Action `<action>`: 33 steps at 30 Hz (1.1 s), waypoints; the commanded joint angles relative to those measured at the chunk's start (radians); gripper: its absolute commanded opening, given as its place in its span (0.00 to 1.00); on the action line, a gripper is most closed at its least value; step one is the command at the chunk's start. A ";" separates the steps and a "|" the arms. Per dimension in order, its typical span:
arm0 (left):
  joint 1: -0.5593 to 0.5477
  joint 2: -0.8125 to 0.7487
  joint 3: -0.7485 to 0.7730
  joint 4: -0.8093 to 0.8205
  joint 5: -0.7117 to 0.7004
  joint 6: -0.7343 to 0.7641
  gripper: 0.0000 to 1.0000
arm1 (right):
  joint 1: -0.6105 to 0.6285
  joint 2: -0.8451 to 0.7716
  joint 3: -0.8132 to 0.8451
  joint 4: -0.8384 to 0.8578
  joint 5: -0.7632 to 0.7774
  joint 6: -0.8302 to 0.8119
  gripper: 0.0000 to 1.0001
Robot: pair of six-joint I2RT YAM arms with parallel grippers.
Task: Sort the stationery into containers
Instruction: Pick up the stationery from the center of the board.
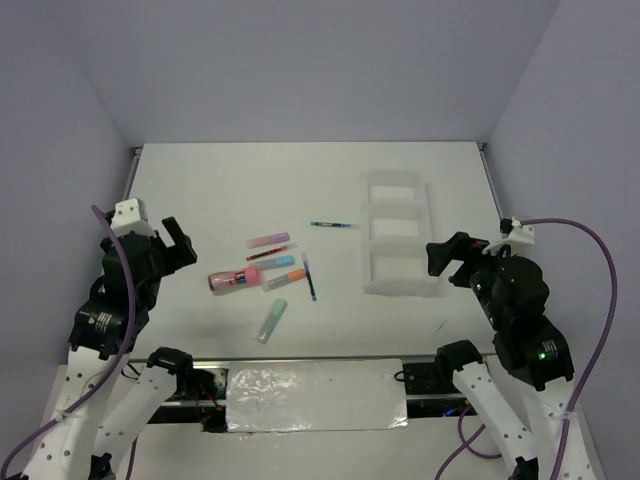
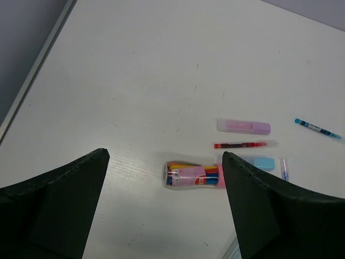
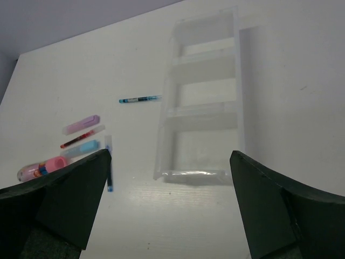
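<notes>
1. Hovering over the table (image 1: 200, 190), left of the pen cluster: L claw (image 2: 164, 155); jaws spread wide, holds nothing, touches nothing; in the wrist view the stubby pink-red tube (image 2: 193, 175) lies on the table in the gap betw. its fingers.
2. R claw (image 3: 170, 155): also wide open, empty; sits near the near end of the tray (image 1: 367, 235), no contact seen.
3. Tray: translucent white, 3 compartments in a row, right of centre.
4. Stationery on the table, left of tray: pink highlighter (image 1: 268, 241), thin red pen (image 1: 272, 252), blue highlighter (image 1: 272, 263), orange highlighter (image 1: 285, 278) roughly parallel, close together by the tube's cap; dark pen (image 1: 309, 280) just right of them; mint highlighter (image 1: 271, 320) apart, nearer the bases; teal pen (image 1: 331, 225) alone betw. cluster and tray.
</notes>
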 commanded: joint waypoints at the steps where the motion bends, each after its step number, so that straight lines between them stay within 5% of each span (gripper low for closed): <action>1: 0.002 0.002 -0.006 0.040 0.012 -0.006 0.99 | -0.002 -0.026 0.024 -0.004 0.018 0.003 1.00; 10: 0.000 -0.027 -0.095 0.145 0.240 0.066 0.99 | -0.002 0.017 -0.009 0.028 -0.261 -0.040 1.00; 15: -0.001 0.176 -0.015 0.104 0.425 0.224 0.99 | -0.002 0.008 -0.042 0.036 -0.298 -0.039 1.00; 28: -0.178 0.715 0.129 -0.026 0.356 0.325 0.98 | -0.002 -0.044 -0.053 0.034 -0.413 -0.056 1.00; 33: -0.218 0.796 0.106 -0.003 0.308 0.336 0.98 | -0.002 -0.050 -0.046 0.034 -0.439 -0.063 1.00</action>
